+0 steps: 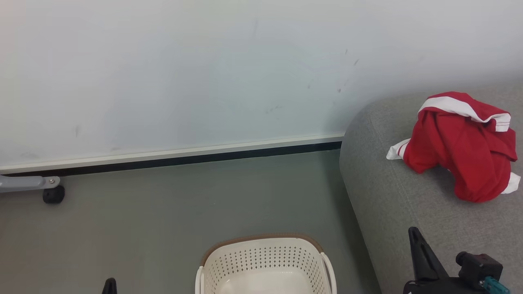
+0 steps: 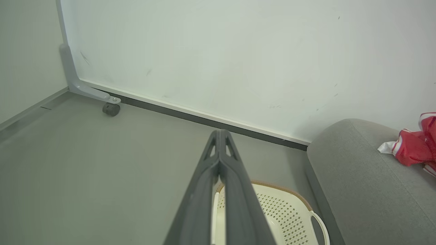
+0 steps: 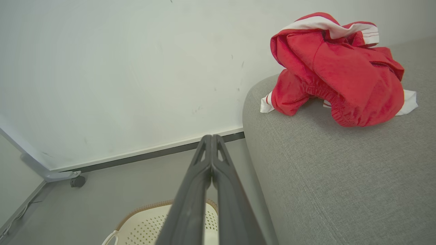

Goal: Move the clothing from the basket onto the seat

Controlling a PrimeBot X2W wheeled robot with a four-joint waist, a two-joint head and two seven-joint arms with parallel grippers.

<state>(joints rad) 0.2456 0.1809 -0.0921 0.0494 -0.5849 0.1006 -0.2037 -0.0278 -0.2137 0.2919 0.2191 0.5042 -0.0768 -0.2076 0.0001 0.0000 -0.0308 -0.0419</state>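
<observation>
Red clothing (image 1: 461,149): a crumpled heap with white stripes and white panels. It lies on the seat (image 1: 388,204) at the right of the head view, in the upper half of the frame, resting on the grey fabric near the rounded end.
Seat: light grey woven fabric down the right side of the head view. Its rounded end faces the floor (image 1: 163,220) and the basket (image 1: 265,261).
Basket: cream-white plastic with perforated walls and a brown rim. It stands on the floor at the bottom centre of the head view, just beside the end of the seat and well apart from the clothing. Its pale inner bottom shows.
Left pincer (image 2: 220,133): the dark fingers are pressed together along their length, with nothing between them. It rises from the bottom centre of the left wrist view, over the basket's rim.
Right pincer (image 3: 212,136): the fingers are together, with nothing held. It rises from the bottom centre of the right wrist view, with the basket at lower left and the seat at right.
Wall (image 1: 204,73): a white panel with faint scuffs, and a pale rail and a black strip along its base.
Caster (image 1: 53,194): a small black wheel under a grey bracket at the left edge of the head view.
</observation>
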